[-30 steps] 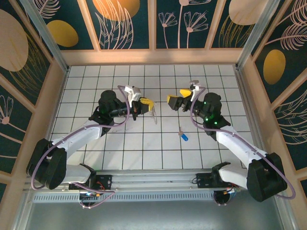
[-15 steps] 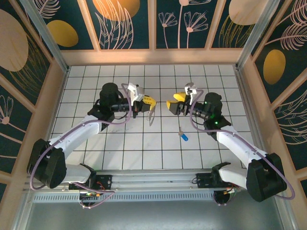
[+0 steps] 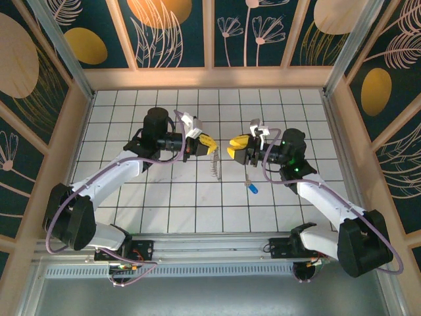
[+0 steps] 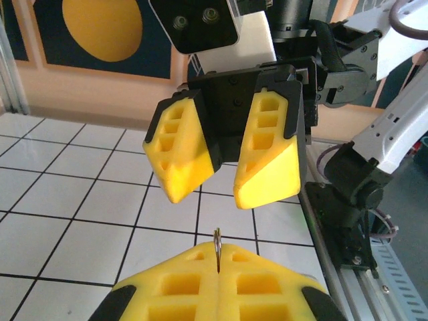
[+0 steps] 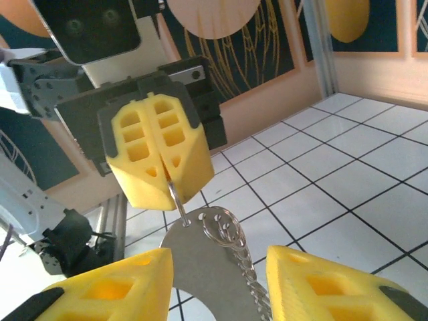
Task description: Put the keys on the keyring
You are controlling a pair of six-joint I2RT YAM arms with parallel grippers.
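My left gripper is shut on the thin wire loop at the top of the keyring, a pale grey D-shaped plate with several rings along one edge that hangs above the tiles. In the right wrist view the keyring dangles from the left gripper. It hangs just in front of the yellow fingers of my right gripper, which is partly open. The left wrist view shows the wire pinched in the left gripper, facing the right gripper. The blue-headed key lies on the floor below the right gripper.
A white tiled floor is fenced by wooden walls and metal posts. Both arms reach inward from their bases at the near rail and meet at mid-floor.
The left gripper carried the keyring right, toward the right gripper. The right gripper came closer and its jaws narrowed in front of the hanging keyring. The key did not move.
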